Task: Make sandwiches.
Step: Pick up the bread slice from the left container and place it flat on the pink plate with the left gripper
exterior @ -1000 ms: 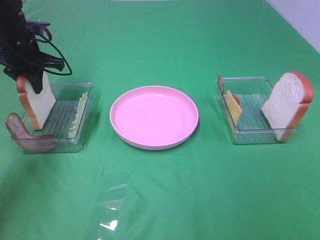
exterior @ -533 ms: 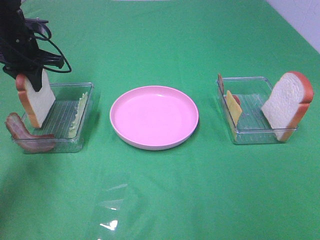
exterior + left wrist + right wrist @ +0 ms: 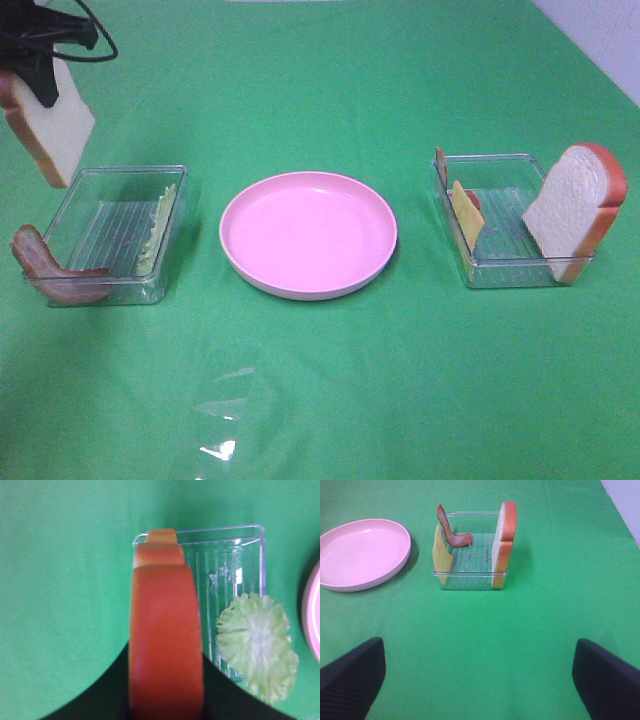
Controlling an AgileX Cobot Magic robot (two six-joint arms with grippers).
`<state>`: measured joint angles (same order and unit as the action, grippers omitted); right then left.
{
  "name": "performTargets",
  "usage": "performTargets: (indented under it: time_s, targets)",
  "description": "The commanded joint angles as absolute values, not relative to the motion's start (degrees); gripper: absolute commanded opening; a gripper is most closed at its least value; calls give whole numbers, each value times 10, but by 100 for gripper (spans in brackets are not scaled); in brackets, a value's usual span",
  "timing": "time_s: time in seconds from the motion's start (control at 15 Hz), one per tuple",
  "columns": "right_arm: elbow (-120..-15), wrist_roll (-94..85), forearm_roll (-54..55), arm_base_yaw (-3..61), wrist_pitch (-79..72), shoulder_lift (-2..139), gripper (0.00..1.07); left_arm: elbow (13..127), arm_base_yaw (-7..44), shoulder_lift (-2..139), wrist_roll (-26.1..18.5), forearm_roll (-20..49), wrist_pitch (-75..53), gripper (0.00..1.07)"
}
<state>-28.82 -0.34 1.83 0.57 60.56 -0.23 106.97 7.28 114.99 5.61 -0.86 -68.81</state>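
Green counter, overhead view: the left claw clamps a bread slice by its top edge and holds it clear above the left tray, presumably so it can go to the pink plate as base layer. Bacon drapes over that tray's rim.

Left wrist view: crust runs down the middle of the frame, so I cannot confirm the jaw contact itself.

Right wrist view: the right claw is spread wide and empty, well short of the right tray, where the second slice stands.
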Motion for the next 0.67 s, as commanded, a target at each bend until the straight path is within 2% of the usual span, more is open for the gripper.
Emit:
performTargets:
  time_s: [0.07,0.2,0.4,0.53,0.6,0.67]
  targets:
    - [-286,0,19,5,603,-15,98,1071,75,1107,60,22,-701,0]
    - [-286,0,19,5,603,-15,98,1070,75,1091,60,53,-704,0]
    - [-286,0,19,5,603,-15,98,1070,75,1089,46,140,-693,0]
    - [-286,0,19,5,603,-15,98,1070,81,1089,7,230,-674,0]
    - [-286,0,19,5,603,-15,98,1069,93,1092,-34,311,-662,0]
    - [-286,0,20,5,603,-15,98,1065,104,1093,-55,333,-647,0]
